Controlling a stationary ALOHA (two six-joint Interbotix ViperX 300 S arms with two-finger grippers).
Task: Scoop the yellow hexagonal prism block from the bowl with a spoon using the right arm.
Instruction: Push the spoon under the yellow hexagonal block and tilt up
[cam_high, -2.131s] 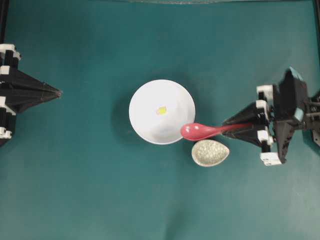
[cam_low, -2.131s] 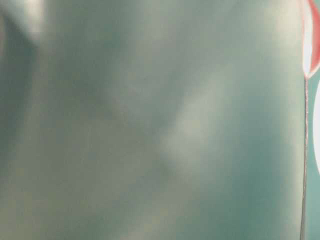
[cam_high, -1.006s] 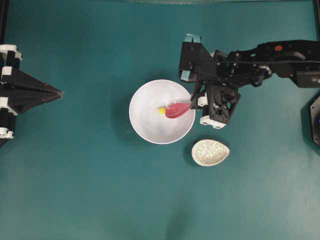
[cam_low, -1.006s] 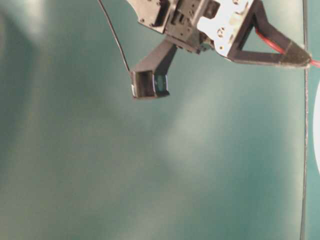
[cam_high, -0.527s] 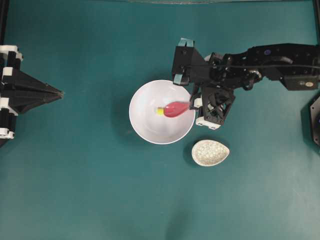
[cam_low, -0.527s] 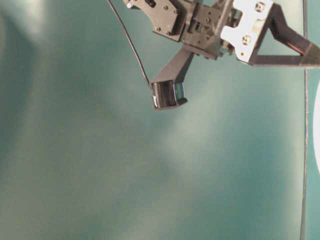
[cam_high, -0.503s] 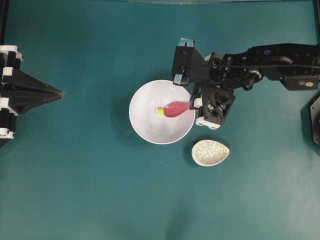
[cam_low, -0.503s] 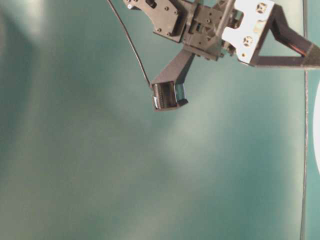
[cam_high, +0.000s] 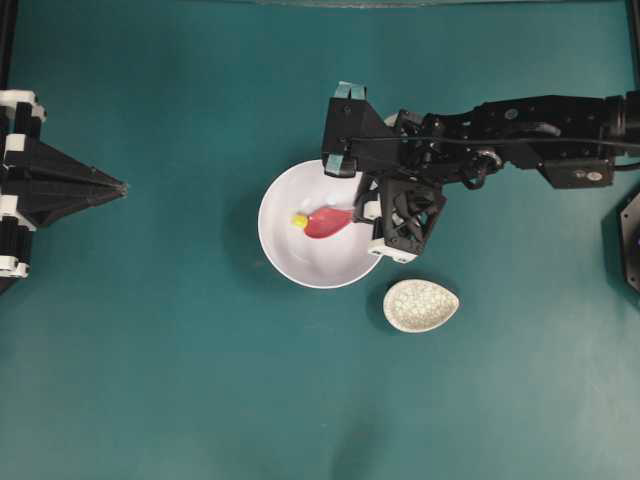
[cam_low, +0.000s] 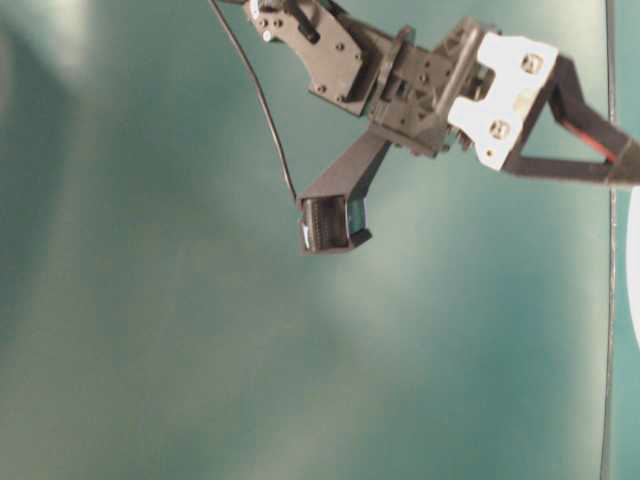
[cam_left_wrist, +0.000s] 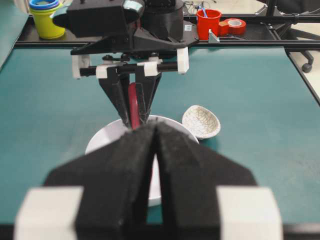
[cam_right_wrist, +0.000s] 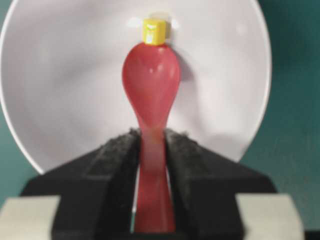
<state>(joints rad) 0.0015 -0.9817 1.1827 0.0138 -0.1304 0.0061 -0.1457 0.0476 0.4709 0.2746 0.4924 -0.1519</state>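
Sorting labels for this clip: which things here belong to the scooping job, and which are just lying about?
In the job: yellow block, white bowl, pink-red spoon, right gripper.
Lying about: speckled dish, idle left gripper, red cup, tape roll.

Yellow hexagonal prism block (cam_right_wrist: 153, 31) is seen touching the tip of the pink-red spoon (cam_right_wrist: 150, 85) inside the white bowl (cam_right_wrist: 60, 90).

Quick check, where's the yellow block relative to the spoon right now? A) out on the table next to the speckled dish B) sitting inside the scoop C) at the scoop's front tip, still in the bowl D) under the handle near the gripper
C: in the right wrist view the yellow block sits just beyond the tip of the spoon, on the inside of the bowl, not in the scoop.
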